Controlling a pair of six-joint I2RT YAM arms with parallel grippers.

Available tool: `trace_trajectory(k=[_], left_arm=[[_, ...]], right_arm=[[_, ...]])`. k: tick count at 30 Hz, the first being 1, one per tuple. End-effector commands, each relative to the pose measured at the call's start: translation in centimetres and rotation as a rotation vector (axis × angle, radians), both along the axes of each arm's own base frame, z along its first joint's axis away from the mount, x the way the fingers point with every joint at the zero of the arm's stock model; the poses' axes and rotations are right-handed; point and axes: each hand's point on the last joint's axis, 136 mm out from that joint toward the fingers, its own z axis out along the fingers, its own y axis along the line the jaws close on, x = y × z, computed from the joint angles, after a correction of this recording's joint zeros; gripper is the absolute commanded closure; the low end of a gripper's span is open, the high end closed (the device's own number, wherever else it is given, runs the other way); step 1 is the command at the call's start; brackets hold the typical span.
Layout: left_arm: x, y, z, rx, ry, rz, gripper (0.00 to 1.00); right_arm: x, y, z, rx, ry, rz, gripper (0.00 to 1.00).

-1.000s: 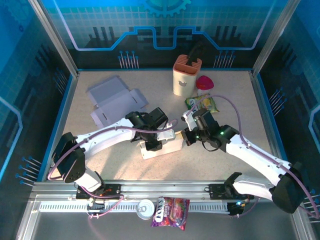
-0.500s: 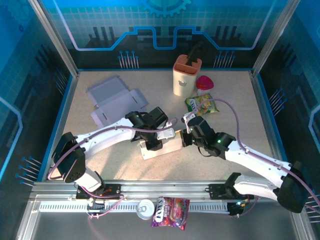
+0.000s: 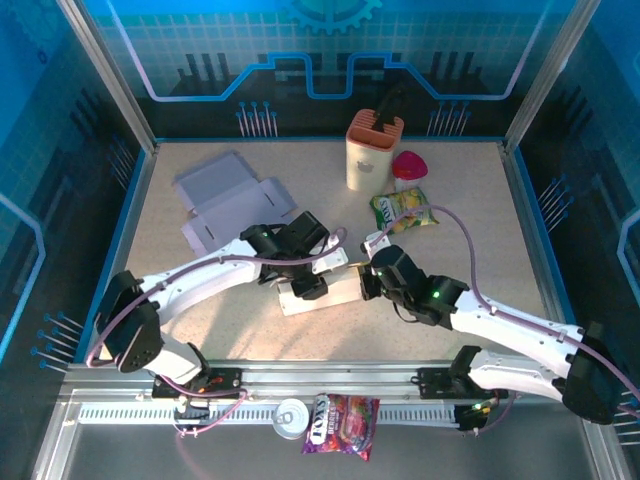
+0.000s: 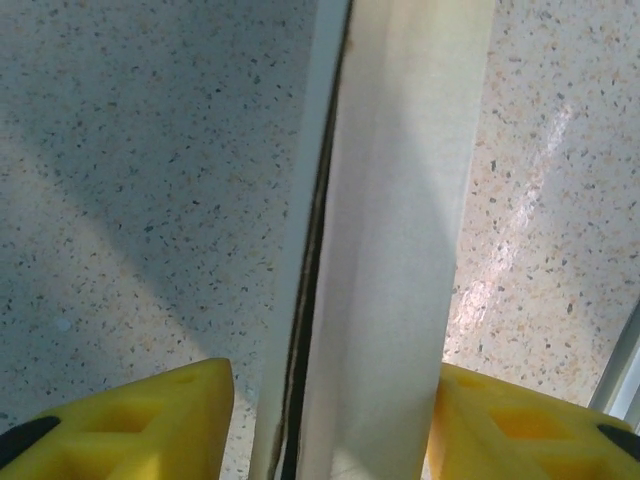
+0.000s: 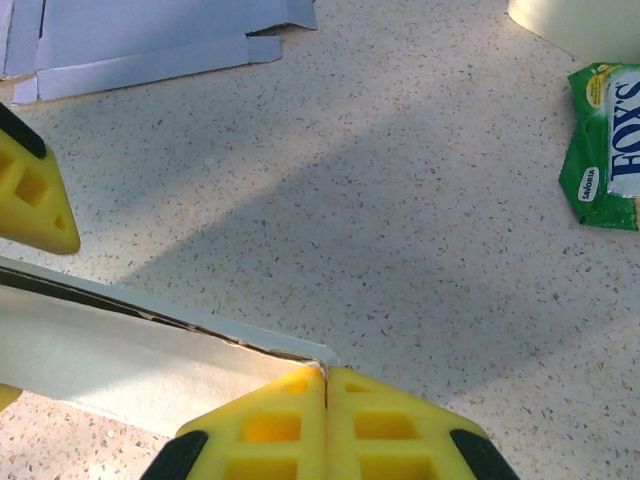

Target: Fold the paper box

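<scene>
Box: long pale carton, lying flat on table, in front of cup and a bit to cup's left, toward the arms. Long seam on top is not fully shut; a dark slit runs along it.
L gripper: over box middle, so front-left of cup. Fingers are spread, one on each side of box, w/ a thin gap at one side, so no pinch. Prob. set astride to keep the walls from opening out.
R gripper: at the box end straight in front of cup. Fingers pressed together, thin card edge btw them; tips pinch the box corner. Prob. holds the end, so box cannot slide away.
Step (my guess): long fold is formed; seam needs pressing flat, end flaps unclear.
Blank: flat grey-blue card, left of cup, well apart from box; looks like a spare, kept out of the way.
Bag: green sweets, just front-right of cup, near R arm, not touching box.
Risk: seam may spring open w/ no grip on its middle.
</scene>
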Motion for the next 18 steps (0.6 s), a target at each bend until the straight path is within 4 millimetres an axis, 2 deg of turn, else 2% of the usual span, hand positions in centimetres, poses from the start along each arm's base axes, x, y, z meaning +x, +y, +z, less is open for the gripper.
trace_trajectory(k=[1,4,5,6,8,11,15,18], left_arm=[[0.3,0.5,1.5,-0.059,-0.045,0.074,0.45],[0.4,0.7,2.8,-0.111,-0.074,0.124,0.42],[0.6,0.8,3.3,-0.126,-0.086,0.153,0.35],[0.8,1.3,3.9,-0.134,-0.101,0.196,0.34],[1.0,2.1,5.0,-0.158,-0.123,0.281,0.35],[0.9,4.4,6.3,-0.165,-0.141,0.451,0.42],[-0.3,8.3,6.4,-0.111,-0.121,0.655,0.49],[-1.8,9.5,5.2,-0.061,-0.061,0.694,0.49]], right_arm=[[-0.5,-0.1,-0.7,-0.038,0.012,-0.012,1.00],[-0.5,0.0,-0.9,-0.044,0.014,-0.017,1.00],[-0.5,0.1,-0.9,-0.044,0.015,-0.019,1.00],[-0.6,0.1,-0.9,-0.046,0.015,-0.017,1.00],[-0.7,0.3,-0.9,-0.042,0.011,-0.014,1.00],[-0.7,0.6,-0.7,-0.047,0.009,-0.012,1.00],[-0.8,0.9,-0.4,-0.043,0.002,-0.006,1.00],[-0.8,1.0,-0.4,-0.045,0.005,-0.002,1.00]])
